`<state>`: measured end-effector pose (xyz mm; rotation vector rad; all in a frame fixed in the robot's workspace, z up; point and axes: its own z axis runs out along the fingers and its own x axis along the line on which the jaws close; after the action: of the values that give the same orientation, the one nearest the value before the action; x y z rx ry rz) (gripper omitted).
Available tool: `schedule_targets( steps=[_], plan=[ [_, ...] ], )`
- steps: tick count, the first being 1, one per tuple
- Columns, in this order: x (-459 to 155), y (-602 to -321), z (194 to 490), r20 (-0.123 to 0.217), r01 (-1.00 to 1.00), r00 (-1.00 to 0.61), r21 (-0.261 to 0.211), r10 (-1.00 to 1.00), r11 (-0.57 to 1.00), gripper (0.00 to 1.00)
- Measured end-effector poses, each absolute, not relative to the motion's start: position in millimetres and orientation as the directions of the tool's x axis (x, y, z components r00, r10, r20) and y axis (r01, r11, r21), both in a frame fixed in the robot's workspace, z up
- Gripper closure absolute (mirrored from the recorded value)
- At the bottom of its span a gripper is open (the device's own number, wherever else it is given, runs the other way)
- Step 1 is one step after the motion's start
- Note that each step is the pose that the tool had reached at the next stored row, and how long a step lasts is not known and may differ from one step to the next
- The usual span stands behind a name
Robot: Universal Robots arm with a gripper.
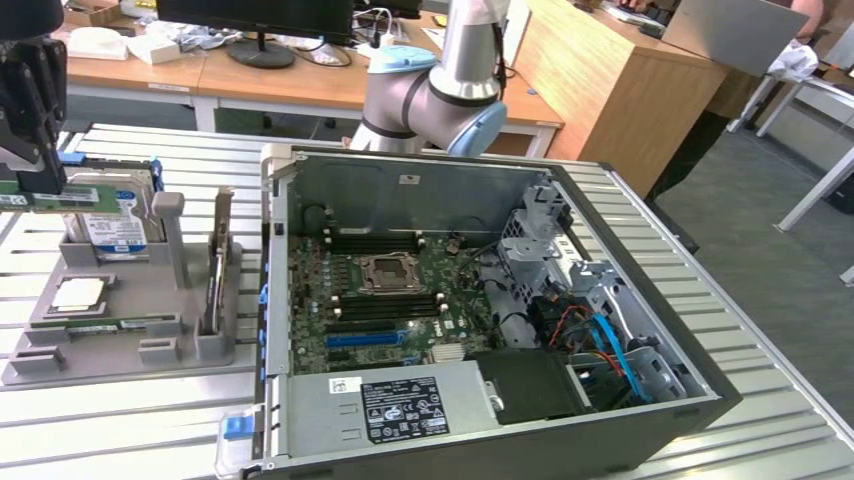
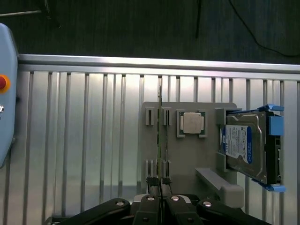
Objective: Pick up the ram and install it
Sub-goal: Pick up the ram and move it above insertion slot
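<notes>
The gripper [image 2: 160,199] is clenched on the ram [image 1: 56,198], which hangs above the grey holder [image 1: 127,352], seemingly clear of it. Pickup is done. Installation is not: the ram is well apart from the open computer case [image 1: 400,185] and its motherboard [image 1: 340,285].

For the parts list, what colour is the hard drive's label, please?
The label is blue; the wrist view shows it best.
</notes>
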<state>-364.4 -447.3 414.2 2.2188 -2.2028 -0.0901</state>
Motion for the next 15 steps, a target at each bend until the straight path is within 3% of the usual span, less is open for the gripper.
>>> schedule_targets(
  steps=[15],
  plan=[
    [-342.1,-447.3,415.2,-0.031,-0.999,0.006,0.05,-0.999,-0.008,0.89]
  ],
)
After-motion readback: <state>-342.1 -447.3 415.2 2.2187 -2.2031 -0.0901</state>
